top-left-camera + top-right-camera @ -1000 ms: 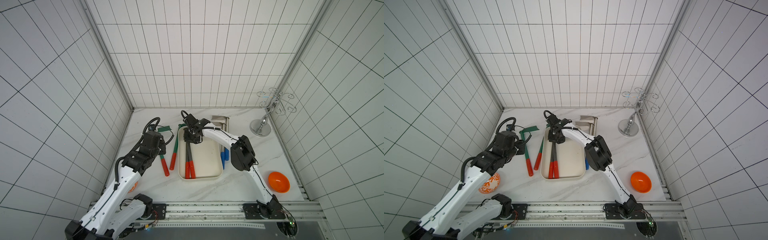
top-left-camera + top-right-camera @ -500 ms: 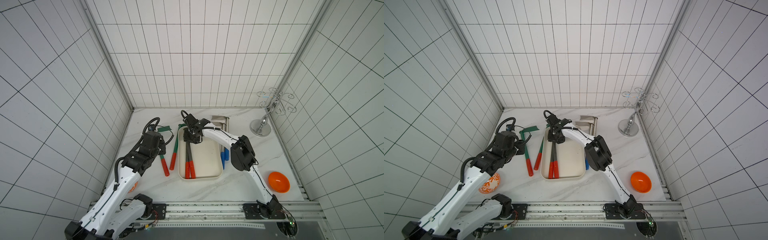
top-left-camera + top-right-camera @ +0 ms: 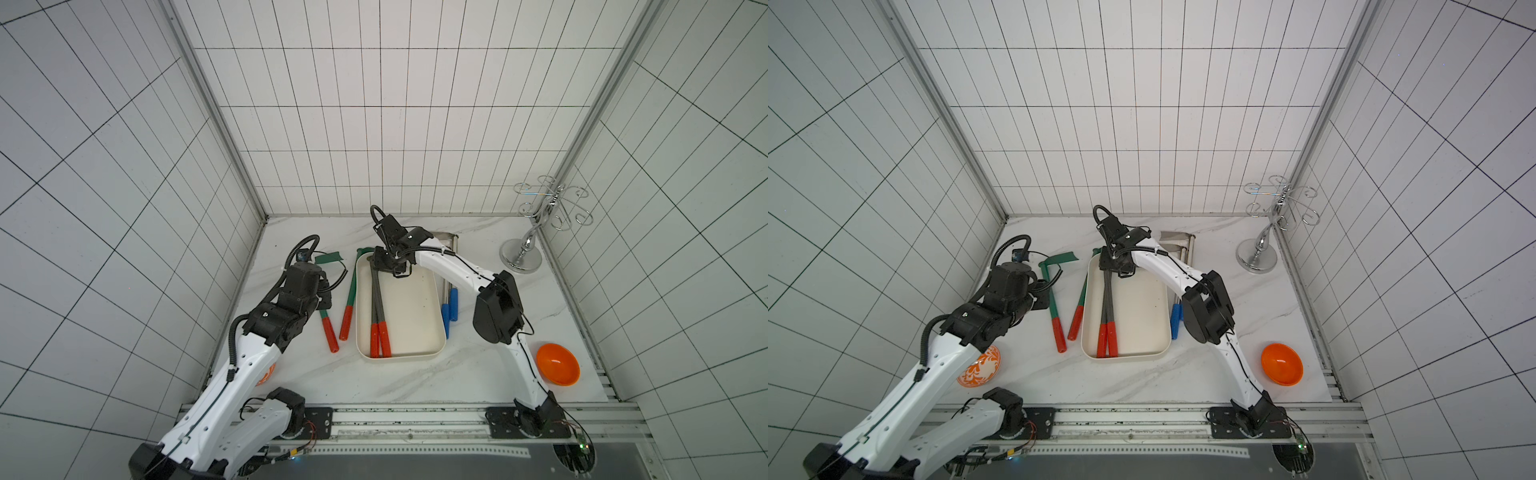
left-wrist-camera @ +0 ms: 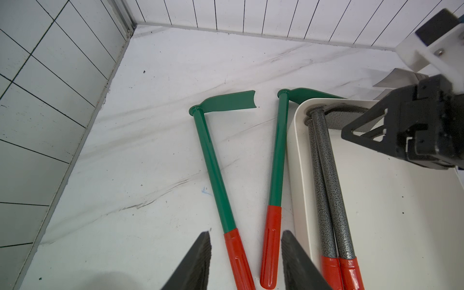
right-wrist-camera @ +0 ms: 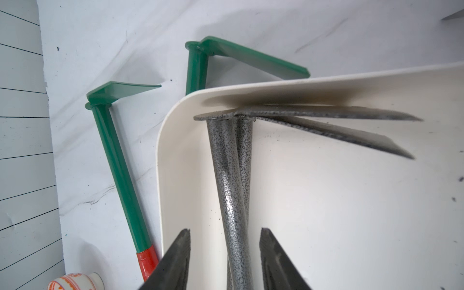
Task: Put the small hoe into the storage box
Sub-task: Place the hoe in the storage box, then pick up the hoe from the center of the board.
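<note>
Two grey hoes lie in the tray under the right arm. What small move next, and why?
Probably raise the right gripper up, clear of the storage box. Its jaws stand apart on either side of a grey hoe shaft without pinching it, and that hoe lies inside the box beside the second grey hoe.

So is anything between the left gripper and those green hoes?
Nothing visible. The left gripper, jaws open, hangs above the green hoe nearer the wall and the green hoe beside the storage box, both uncovered. Inside the storage box lie two grey hoes, the right gripper above them.
</note>
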Controlling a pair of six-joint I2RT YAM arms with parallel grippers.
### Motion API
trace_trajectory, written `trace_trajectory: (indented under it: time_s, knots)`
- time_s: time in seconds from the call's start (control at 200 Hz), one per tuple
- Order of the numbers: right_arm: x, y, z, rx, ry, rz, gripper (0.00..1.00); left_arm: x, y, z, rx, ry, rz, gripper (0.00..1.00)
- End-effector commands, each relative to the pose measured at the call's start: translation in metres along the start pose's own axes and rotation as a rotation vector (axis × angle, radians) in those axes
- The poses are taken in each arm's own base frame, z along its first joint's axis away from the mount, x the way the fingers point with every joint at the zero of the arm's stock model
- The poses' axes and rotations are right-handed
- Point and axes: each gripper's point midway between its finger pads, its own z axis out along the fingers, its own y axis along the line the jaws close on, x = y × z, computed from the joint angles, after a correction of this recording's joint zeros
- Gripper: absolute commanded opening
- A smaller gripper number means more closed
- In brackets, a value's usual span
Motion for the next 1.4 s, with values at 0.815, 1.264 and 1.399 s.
trace_trajectory:
  time_s: [0.815,1.264,1.399]
  knots:
    - [-0.035,-0.066,-0.12,0.104,-0.209,-0.011,0.46,0.004,0.008,0.007,-0.049,-0.007,-0.045,0.48]
    - [-0.002,-0.114,-0.148,0.1,-0.225,-0.067,0.47,-0.003,0.034,0.032,-0.168,0.031,-0.019,0.45]
    - [0.013,-0.13,-0.148,0.112,-0.206,-0.066,0.47,-0.007,0.044,0.053,-0.215,0.076,-0.043,0.46]
